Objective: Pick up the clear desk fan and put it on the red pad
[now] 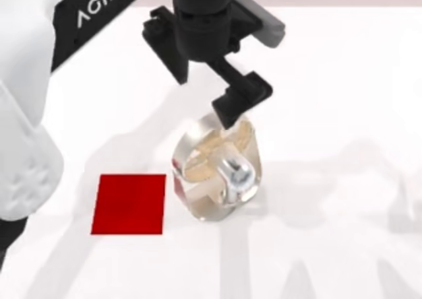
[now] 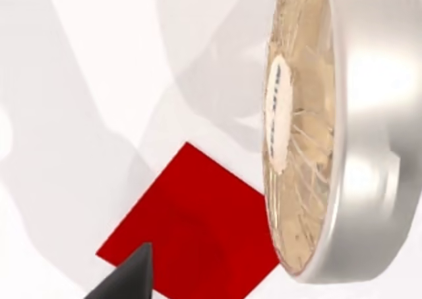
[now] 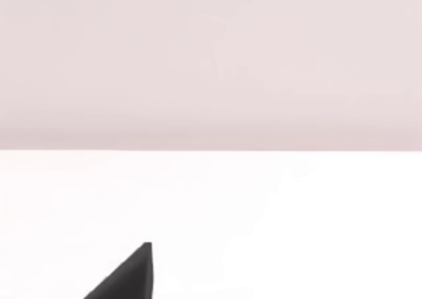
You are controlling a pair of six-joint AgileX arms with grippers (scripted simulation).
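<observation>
The clear desk fan [image 1: 217,170] stands upright on the white table, its silver hub [image 1: 239,173] facing the front. The red pad [image 1: 128,203] lies flat just to its left, and the two are nearly touching. My left gripper [image 1: 206,99] hangs directly over the fan's back rim, open, with one dark finger [image 1: 239,101] at the rim's top. In the left wrist view the fan [image 2: 330,134] fills the side, the red pad [image 2: 191,226] lies beyond it, and a single fingertip [image 2: 135,272] shows. My right arm is parked out of the top view; one fingertip [image 3: 138,269] shows over bare table.
The left arm's white body [image 1: 23,134] takes up the table's left edge. The white tabletop [image 1: 343,114] stretches to the right of the fan and in front of it. A pale wall [image 3: 211,61] stands beyond the table's far edge.
</observation>
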